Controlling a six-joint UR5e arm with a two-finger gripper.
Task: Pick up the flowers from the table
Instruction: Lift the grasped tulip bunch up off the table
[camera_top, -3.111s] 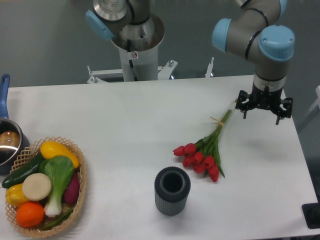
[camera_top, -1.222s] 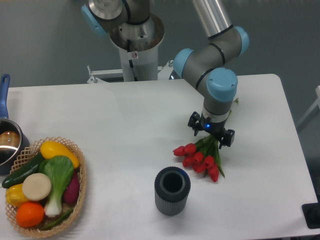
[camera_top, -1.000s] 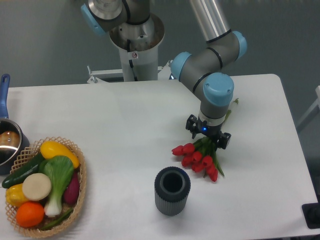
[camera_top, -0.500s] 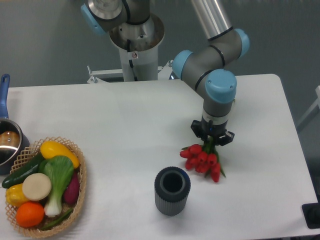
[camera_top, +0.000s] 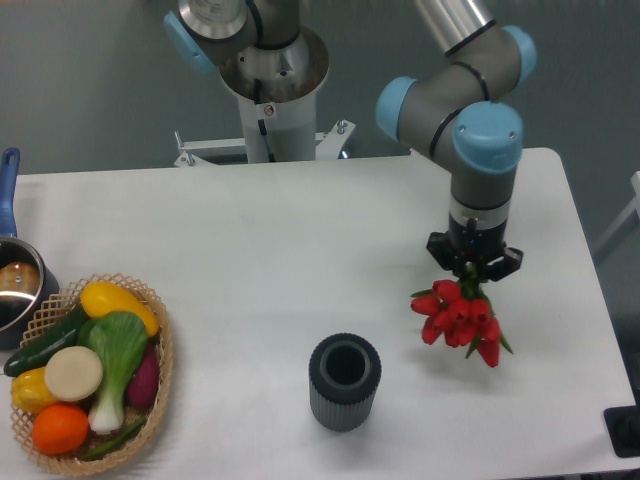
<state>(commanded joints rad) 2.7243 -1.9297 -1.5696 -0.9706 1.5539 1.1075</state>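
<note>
The flowers (camera_top: 458, 315), a bunch of red tulips, hang heads-down from my gripper (camera_top: 474, 266), which is shut on their green stems. The red heads hang just below the fingers, over the right part of the white table (camera_top: 270, 250). Most of the stems and the tan band are hidden by the gripper and wrist. The heads are clear of the tabletop.
A dark ribbed cylinder vase (camera_top: 344, 381) stands upright left of the flowers near the front. A wicker basket (camera_top: 150, 400) of vegetables sits at the front left. A pot with a blue handle (camera_top: 12, 280) is at the left edge.
The gripper came from the right edge to the lying flowers, closed on the stems, and has now carried the bunch rightward, with the heads hanging down.
</note>
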